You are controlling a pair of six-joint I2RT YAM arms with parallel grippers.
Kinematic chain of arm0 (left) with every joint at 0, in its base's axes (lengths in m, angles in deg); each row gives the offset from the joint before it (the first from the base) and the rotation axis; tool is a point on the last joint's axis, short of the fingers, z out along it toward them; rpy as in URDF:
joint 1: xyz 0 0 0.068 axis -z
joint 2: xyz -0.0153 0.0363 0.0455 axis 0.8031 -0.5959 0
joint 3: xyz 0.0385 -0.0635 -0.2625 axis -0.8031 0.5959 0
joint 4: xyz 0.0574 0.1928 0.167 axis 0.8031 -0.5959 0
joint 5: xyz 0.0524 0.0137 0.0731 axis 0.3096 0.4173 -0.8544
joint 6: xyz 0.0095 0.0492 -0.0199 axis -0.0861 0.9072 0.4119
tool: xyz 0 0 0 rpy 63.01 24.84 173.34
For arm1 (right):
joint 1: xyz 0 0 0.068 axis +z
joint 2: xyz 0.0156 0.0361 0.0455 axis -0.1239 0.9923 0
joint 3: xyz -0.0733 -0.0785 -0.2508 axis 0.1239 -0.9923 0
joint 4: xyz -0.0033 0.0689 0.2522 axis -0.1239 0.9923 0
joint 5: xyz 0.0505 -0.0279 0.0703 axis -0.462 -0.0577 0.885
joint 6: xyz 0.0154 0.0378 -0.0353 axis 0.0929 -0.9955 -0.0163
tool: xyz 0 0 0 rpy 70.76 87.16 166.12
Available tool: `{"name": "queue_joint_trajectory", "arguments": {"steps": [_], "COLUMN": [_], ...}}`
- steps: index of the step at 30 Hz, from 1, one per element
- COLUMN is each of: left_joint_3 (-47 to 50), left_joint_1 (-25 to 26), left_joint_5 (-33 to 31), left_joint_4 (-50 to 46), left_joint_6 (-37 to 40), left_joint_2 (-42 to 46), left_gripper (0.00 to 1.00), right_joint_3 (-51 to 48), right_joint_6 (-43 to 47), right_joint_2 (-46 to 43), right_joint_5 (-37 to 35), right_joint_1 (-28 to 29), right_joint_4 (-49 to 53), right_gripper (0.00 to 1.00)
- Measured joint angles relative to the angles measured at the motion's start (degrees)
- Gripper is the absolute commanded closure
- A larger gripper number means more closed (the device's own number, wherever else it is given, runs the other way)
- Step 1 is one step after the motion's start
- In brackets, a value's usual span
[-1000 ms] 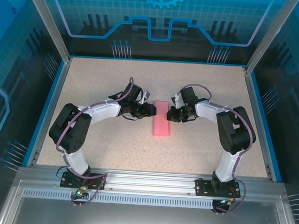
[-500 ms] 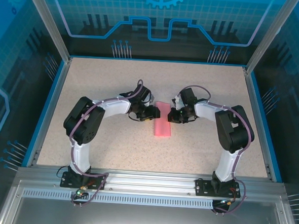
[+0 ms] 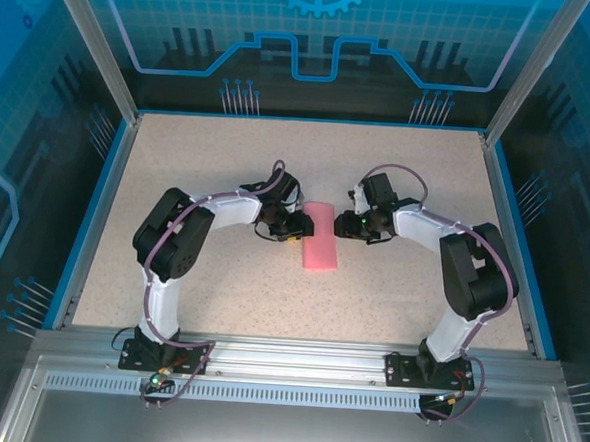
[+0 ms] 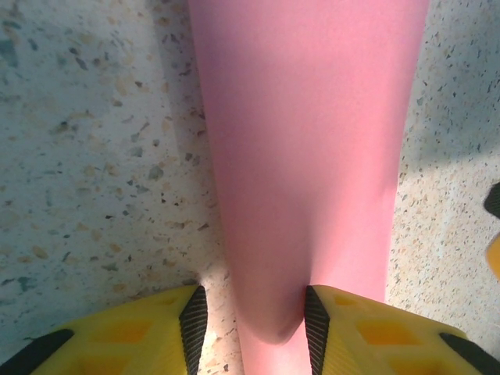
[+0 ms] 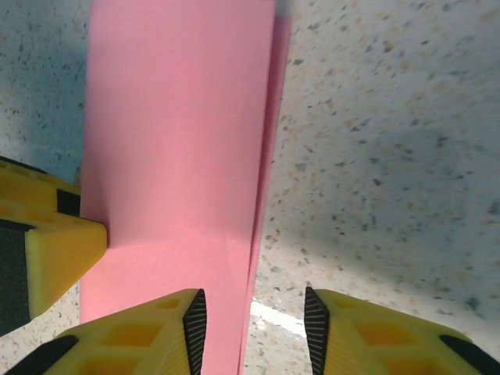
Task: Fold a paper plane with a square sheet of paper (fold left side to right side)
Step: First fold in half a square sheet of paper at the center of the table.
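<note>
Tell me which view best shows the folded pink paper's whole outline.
Top external: the folded pink paper appears whole, as a narrow rectangle. The left wrist view gives a close stretch of it with the ends cut off. The right wrist view shows its layered long edge.

The square sheet of paper point(image 3: 320, 236) is plain pink. Around it the table point(image 3: 220, 297) is beige, speckled with dark flecks. Either side of the sheet, the left gripper point(image 4: 251, 328) and right gripper point(image 5: 254, 328) have yellow fingers point(image 4: 125, 336) with black ribbed pads.
</note>
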Motion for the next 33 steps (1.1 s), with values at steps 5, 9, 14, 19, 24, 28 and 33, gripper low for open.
{"name": "queue_joint_trajectory", "arguments": {"steps": [5, 9, 14, 19, 24, 28, 33], "left_joint_3": [-0.61, -1.27, -2.23, -3.30, -4.22, -4.85, -6.10], "left_joint_1": [0.00, 0.00, 0.00, 0.07, 0.09, 0.11, 0.11], "left_joint_5": [0.00, -0.02, -0.02, -0.02, -0.22, -0.24, -0.28], "left_joint_4": [-0.87, -1.70, -2.93, -4.31, -5.49, -6.29, -7.80], "left_joint_6": [0.15, 0.44, 0.81, 1.68, 1.90, 1.92, 1.92], "left_joint_2": [-0.33, -0.66, -1.16, -1.66, -2.16, -2.49, -3.15], "left_gripper": [0.58, 0.57, 0.57, 0.57, 0.57, 0.57, 0.56], "right_joint_3": [-1.53, -2.34, -2.36, -2.36, -2.36, -2.36, -2.36], "right_joint_6": [-0.02, -0.02, 0.24, 0.61, 0.61, 0.61, 0.61], "right_joint_2": [-0.11, -0.11, -0.85, -2.80, -3.80, -4.00, -4.00], "right_joint_5": [-2.10, -2.58, -2.47, -2.25, -1.84, -1.62, -1.11], "right_joint_1": [-0.90, -1.07, -1.14, -1.22, -1.22, -1.25, -1.25], "right_joint_4": [-0.11, 0.11, 0.07, 0.02, 0.02, 0.09, 0.11], "right_gripper": [0.59, 0.56, 0.53, 0.52, 0.52, 0.52, 0.52]}}
